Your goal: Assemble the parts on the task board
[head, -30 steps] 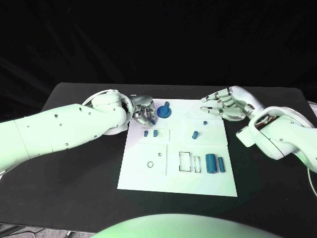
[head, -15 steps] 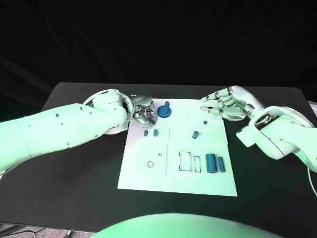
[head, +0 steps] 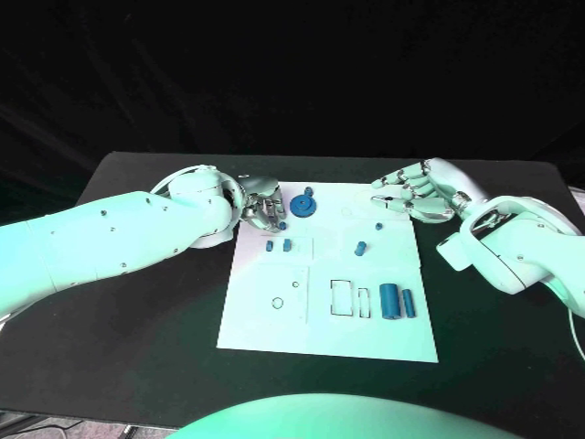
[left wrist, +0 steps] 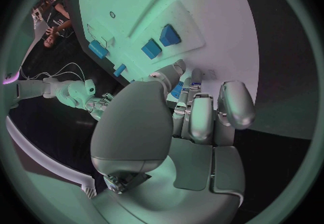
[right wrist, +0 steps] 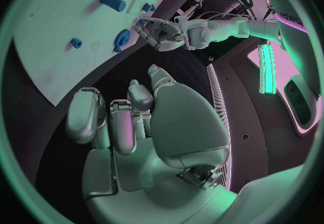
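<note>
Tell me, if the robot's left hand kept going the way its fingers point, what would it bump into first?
Probably the small blue piece by its fingertips on the white task board; the left hand sits just beside it, though depth is unclear.

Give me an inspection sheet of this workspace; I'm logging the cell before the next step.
Surface: black table, carrying the white task board.
Job's things: blue gear-shaped part at the board's far edge; two small blue parts near it; one small part mid-board; two blue cylinders beside rectangular outlines.
Clutter: nothing seen.
Hands: left hand at the board's far left corner, fingers curled just beside a small blue piece; right hand beyond the far right corner, fingers curled, holding nothing.
Cables: white cable looping at the left wrist.
Surroundings: dark.
</note>
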Controlling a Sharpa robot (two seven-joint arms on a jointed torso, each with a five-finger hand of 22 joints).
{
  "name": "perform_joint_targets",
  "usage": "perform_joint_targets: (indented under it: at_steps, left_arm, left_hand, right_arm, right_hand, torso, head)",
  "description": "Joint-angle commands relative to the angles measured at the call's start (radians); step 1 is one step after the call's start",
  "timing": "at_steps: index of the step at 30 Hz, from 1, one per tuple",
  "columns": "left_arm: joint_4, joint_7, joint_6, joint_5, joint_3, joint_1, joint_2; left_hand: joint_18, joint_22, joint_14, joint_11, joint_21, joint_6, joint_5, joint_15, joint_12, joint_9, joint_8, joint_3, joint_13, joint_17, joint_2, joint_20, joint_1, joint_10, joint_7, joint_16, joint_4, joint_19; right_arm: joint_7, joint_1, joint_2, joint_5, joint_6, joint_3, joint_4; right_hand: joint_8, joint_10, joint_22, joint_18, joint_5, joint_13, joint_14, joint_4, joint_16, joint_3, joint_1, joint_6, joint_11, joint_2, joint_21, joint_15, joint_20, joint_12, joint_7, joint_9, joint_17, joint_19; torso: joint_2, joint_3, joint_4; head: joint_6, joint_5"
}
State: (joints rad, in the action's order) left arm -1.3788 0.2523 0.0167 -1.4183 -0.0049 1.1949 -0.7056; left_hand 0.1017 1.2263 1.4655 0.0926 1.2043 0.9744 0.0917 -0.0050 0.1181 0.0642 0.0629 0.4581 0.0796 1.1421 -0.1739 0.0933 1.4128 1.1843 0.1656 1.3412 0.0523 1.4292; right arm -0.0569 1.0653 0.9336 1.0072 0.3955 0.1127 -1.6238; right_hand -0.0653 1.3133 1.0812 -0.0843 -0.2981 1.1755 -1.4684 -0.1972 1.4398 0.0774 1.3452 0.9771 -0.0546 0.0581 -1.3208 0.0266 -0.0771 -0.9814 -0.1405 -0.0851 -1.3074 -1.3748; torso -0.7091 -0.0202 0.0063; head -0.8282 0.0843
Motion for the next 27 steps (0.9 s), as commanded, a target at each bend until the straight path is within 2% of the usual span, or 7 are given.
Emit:
perform_joint_targets:
  at_steps: [1, 4, 8, 14, 18, 21, 27]
  left_arm:
    - [-0.002, 0.005, 0.008, 0.004, 0.0, 0.0, -0.006]
    - [-0.009, -0.007, 0.013, 0.025, 0.001, 0.0, -0.02]
    - [-0.027, -0.038, 0.027, 0.109, 0.005, 0.001, -0.052]
    - [-0.053, -0.13, 0.1, 0.323, 0.012, 0.004, -0.108]
    - [-0.049, -0.319, 0.184, 0.618, 0.013, 0.006, -0.136]
    - [-0.045, -0.493, 0.242, 0.94, 0.007, 0.005, -0.144]
    - [-0.074, -0.631, 0.27, 1.395, -0.005, 0.0, -0.153]
  left_hand:
    - [-0.011, -0.003, 0.026, 0.0, -0.009, -0.014, -0.006, 0.009, -0.007, -0.001, -0.002, -0.001, -0.002, -0.001, -0.011, 0.008, -0.002, -0.012, 0.0, -0.002, 0.004, 0.001]
    - [-0.009, -0.008, 0.025, 0.002, -0.016, -0.021, -0.006, 0.011, -0.014, -0.001, -0.001, 0.001, -0.005, -0.005, -0.01, 0.01, 0.001, -0.021, 0.001, -0.003, 0.002, -0.002]
    - [-0.003, -0.03, 0.018, 0.003, -0.043, -0.007, -0.003, 0.011, -0.02, 0.004, 0.01, 0.023, -0.008, -0.025, 0.002, 0.012, 0.023, -0.028, -0.001, -0.013, -0.009, -0.013]
    - [0.014, -0.092, -0.021, 0.012, -0.12, 0.054, 0.026, 0.011, -0.014, 0.01, 0.039, 0.139, -0.009, -0.124, 0.012, 0.01, 0.094, -0.023, 0.011, -0.073, -0.072, -0.054]
    - [0.027, -0.137, -0.05, 0.011, -0.176, 0.077, 0.028, 0.014, 0.001, 0.009, 0.05, 0.194, -0.007, -0.19, 0.019, 0.013, 0.066, -0.013, 0.013, -0.112, -0.072, -0.091]
    - [0.057, -0.256, -0.128, 0.009, -0.329, 0.083, 0.02, 0.017, 0.017, 0.008, 0.057, 0.172, -0.003, -0.341, 0.027, 0.019, 0.002, -0.013, 0.011, -0.214, -0.046, -0.183]
    - [0.074, -0.34, -0.171, 0.006, -0.44, 0.074, 0.017, 0.02, 0.041, 0.006, 0.06, 0.092, 0.005, -0.416, 0.036, 0.023, -0.057, -0.016, 0.009, -0.263, -0.016, -0.238]
  right_arm:
    - [0.024, -0.001, 0.001, 0.019, -0.026, 0.0, 0.007]
    - [0.051, -0.001, 0.002, 0.066, -0.037, 0.0, 0.022]
    - [0.091, -0.001, 0.005, 0.172, -0.058, 0.0, 0.043]
    - [0.148, -0.001, 0.006, 0.407, -0.103, 0.0, 0.058]
    - [0.199, -0.001, 0.002, 0.595, -0.137, 0.0, 0.059]
    - [0.24, -0.001, -0.009, 0.718, -0.167, 0.0, 0.062]
    - [0.28, -0.001, -0.034, 0.822, -0.211, 0.0, 0.073]
  right_hand:
    - [-0.001, -0.084, -0.003, -0.008, -0.005, -0.123, -0.042, 0.001, -0.038, -0.004, 0.004, -0.003, 0.001, -0.009, 0.005, -0.001, -0.003, 0.18, -0.004, 0.001, -0.01, 0.007]
    - [-0.002, -0.19, -0.025, -0.012, -0.002, -0.293, -0.026, 0.003, -0.091, 0.01, 0.028, -0.004, 0.001, -0.01, 0.019, -0.002, -0.002, 0.412, -0.006, 0.001, 0.053, 0.017]
    - [-0.005, -0.265, -0.062, -0.019, 0.015, -0.479, -0.02, 0.019, -0.144, 0.062, 0.093, 0.008, -0.017, 0.001, 0.043, -0.011, -0.007, 0.619, -0.018, 0.0, 0.112, 0.029]
    - [-0.008, -0.245, -0.061, -0.019, 0.049, -0.697, -0.025, 0.043, -0.165, 0.15, 0.144, 0.054, -0.029, 0.034, 0.043, -0.018, -0.017, 0.785, -0.015, -0.004, 0.134, 0.023]
    - [-0.004, -0.209, -0.06, -0.02, 0.106, -0.809, -0.027, 0.045, -0.175, 0.207, 0.145, 0.079, -0.022, 0.056, 0.042, -0.018, -0.016, 0.841, -0.001, -0.005, 0.146, 0.019]
    - [-0.002, -0.193, -0.06, -0.019, 0.131, -0.872, -0.029, 0.043, -0.179, 0.243, 0.135, 0.093, -0.018, 0.073, 0.042, -0.016, -0.017, 0.867, 0.005, -0.005, 0.151, 0.017]
    - [0.001, -0.19, -0.066, -0.019, 0.162, -0.926, -0.029, 0.04, -0.185, 0.272, 0.121, 0.095, -0.018, 0.087, 0.047, -0.016, -0.017, 0.89, 0.011, -0.003, 0.159, 0.018]
  torso:
    - [0.0, 0.0006, -0.0006]
    - [0.001, 0.0009, -0.0009]
    - [0.001, 0.0011, -0.0001]
    - [0.001, -0.0001, 0.0007]
    - [0.001, -0.0003, 0.0022]
    - [0.001, 0.0018, 0.0027]
    - [0.0, 0.0026, 0.001]
  head:
    - [0.001, 0.0]
    - [0.002, -0.001]
    - [0.008, -0.003]
    - [0.015, -0.015]
    - [0.02, -0.032]
    - [0.025, -0.04]
    - [0.03, -0.049]
